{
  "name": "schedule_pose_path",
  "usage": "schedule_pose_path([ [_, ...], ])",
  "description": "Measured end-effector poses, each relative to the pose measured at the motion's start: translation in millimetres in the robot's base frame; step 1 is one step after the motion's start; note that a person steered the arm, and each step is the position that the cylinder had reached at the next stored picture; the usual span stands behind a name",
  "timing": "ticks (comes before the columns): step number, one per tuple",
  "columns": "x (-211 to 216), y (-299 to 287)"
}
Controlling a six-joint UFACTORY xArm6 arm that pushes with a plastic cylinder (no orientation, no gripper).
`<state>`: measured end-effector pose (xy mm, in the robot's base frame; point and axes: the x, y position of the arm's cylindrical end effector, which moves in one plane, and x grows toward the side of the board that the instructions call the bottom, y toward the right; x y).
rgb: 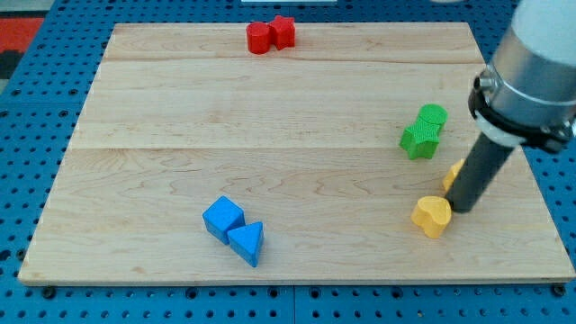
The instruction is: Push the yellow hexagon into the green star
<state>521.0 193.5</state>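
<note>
The green star (419, 140) lies at the board's right, touching a rounder green block (433, 115) just above it. A yellow block (455, 170), mostly hidden behind my rod so its shape is unclear, sits below and right of the star. A second yellow block, heart-like (432, 216), lies lower down. My tip (461, 209) rests on the board just right of the heart-like block and directly below the hidden yellow block, close to both.
Two red blocks (271, 35) touch each other at the board's top edge. A blue cube (223, 219) and a blue triangle (247, 243) touch at the lower left. The wooden board (270, 117) lies on a blue pegboard; its right edge is near my rod.
</note>
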Motion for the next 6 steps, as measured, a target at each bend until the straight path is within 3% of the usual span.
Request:
schedule_pose_path([
  [2, 3, 50],
  [3, -51, 27],
  [4, -61, 11],
  [5, -35, 61],
  [6, -35, 75],
])
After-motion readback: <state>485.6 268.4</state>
